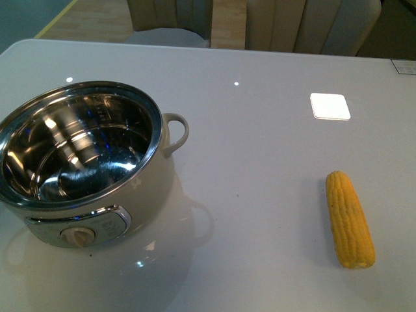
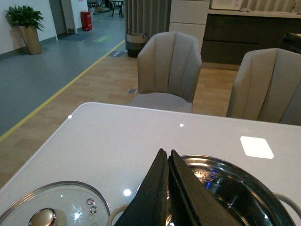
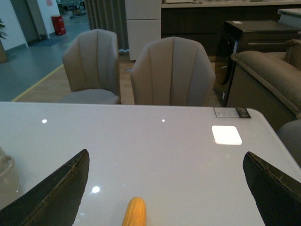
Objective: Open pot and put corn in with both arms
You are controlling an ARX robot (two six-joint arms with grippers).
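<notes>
Cream-bodied electric pot (image 1: 156, 188), count 1, sits at the left of the white table (image 1: 260, 162) in front view. It is uncovered and the steel interior is bare. 1 beige dial (image 1: 79, 236) on the silver panel faces the camera, and 1 loop handle (image 1: 177, 133) points right

Glass lid (image 2: 51, 207), count 1, shows only in left wrist view. It lies flat on the table just beside the pot (image 2: 244, 183), steel knob (image 2: 42, 217) up

Left gripper (image 2: 168, 153): both fingers (image 2: 155, 193) are pressed together with nothing between them. From the wrist camera they overlap the pot's rim; can't tell if they touch it

Mid-table: 1 bright square light patch (image 1: 330, 106), well apart from both pot and cob

Corn cob (image 1: 350, 220), count 1, lies flat on the table at the right, well apart from the pot, long axis running roughly away from the camera with the blunt end nearest it. Nothing is touching it

Right gripper (image 3: 165, 153): 2 fingers (image 3: 51, 193) spread wide, holding nothing. The end of the cob (image 3: 135, 212) shows between them, closer to one finger and clear of both

Neither arm appears in front view

Chairs (image 2: 169, 66): 2 beige ones at the far table edge in each wrist view
</notes>
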